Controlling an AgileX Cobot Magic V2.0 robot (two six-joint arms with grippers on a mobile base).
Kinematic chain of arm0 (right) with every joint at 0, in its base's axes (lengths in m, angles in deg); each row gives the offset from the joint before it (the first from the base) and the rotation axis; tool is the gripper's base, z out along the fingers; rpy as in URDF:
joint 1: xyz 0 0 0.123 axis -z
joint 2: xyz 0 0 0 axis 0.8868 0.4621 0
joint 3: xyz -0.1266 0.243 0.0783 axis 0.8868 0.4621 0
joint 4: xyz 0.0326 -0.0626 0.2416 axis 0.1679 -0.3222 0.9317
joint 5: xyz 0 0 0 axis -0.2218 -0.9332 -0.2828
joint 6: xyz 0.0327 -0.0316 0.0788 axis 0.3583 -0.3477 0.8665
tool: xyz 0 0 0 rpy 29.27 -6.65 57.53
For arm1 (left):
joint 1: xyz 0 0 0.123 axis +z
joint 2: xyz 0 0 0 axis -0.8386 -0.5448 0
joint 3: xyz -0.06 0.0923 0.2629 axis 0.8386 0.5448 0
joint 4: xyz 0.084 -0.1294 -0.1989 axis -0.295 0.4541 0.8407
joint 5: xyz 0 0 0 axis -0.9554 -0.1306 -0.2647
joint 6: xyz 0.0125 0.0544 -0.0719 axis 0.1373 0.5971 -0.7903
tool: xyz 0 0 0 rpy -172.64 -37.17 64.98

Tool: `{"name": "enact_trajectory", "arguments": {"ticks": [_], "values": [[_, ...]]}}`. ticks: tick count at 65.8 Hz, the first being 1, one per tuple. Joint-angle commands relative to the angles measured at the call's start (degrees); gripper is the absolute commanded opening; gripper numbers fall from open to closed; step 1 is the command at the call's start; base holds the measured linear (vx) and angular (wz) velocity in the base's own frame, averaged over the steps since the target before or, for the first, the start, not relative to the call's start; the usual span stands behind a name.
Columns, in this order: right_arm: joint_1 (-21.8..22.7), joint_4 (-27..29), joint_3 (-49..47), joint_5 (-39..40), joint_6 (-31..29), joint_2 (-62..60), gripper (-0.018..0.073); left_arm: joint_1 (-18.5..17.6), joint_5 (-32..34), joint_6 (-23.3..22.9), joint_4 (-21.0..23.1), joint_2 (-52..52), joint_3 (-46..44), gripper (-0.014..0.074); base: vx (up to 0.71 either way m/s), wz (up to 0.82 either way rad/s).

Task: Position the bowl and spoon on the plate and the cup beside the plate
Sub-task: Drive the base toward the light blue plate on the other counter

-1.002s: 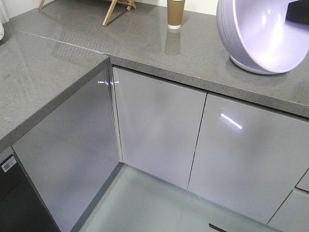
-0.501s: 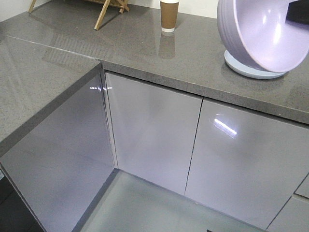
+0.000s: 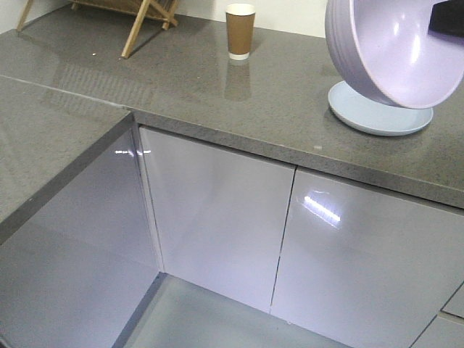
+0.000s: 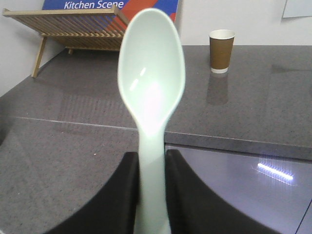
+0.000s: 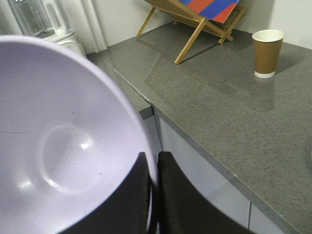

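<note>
My right gripper (image 5: 153,161) is shut on the rim of the lavender bowl (image 5: 58,141), which hangs tilted in the air; in the front view the bowl (image 3: 395,47) hovers over the pale blue plate (image 3: 377,116) lying on the counter. The mint-green spoon (image 4: 152,83) stands upright, its handle clamped in my left gripper (image 4: 152,161). The brown paper cup (image 3: 240,30) stands upright at the back of the counter, also in the left wrist view (image 4: 222,51) and the right wrist view (image 5: 266,52). Only a dark corner of the right arm shows in the front view.
A wooden rack (image 3: 134,18) stands at the counter's back left, with a red and blue sign (image 4: 114,7) behind it. The grey counter (image 3: 217,94) is L-shaped over glossy cabinet doors (image 3: 217,217). A white appliance (image 5: 48,24) stands at the far left.
The front view has shifted, so the cup, rack and counter edge moved left and down in frame. More of the plate came into view under the bowl. Both grippers keep their holds.
</note>
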Motion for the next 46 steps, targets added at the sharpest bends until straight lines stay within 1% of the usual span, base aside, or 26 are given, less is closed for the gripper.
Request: {"name": "enact_trajectory", "arguments": {"ticks": [1, 29, 46], "values": [[0.1, 3.8, -1.6, 2.3, -0.4, -1.2, -0.0006, -0.2, 4.4, -0.1, 0.3, 0.8, -1.6, -0.0006, 0.12, -0.17], [0.1, 3.8, -1.6, 2.3, -0.4, -1.2, -0.0006, -0.2, 4.4, -0.1, 0.3, 0.8, -1.6, -0.0006, 0.10, -0.21], [0.1, 3.8, -1.6, 2.3, -0.4, -1.2, -0.0006, -0.2, 4.4, -0.1, 0.3, 0.8, -1.6, -0.0006, 0.07, -0.07]]}}
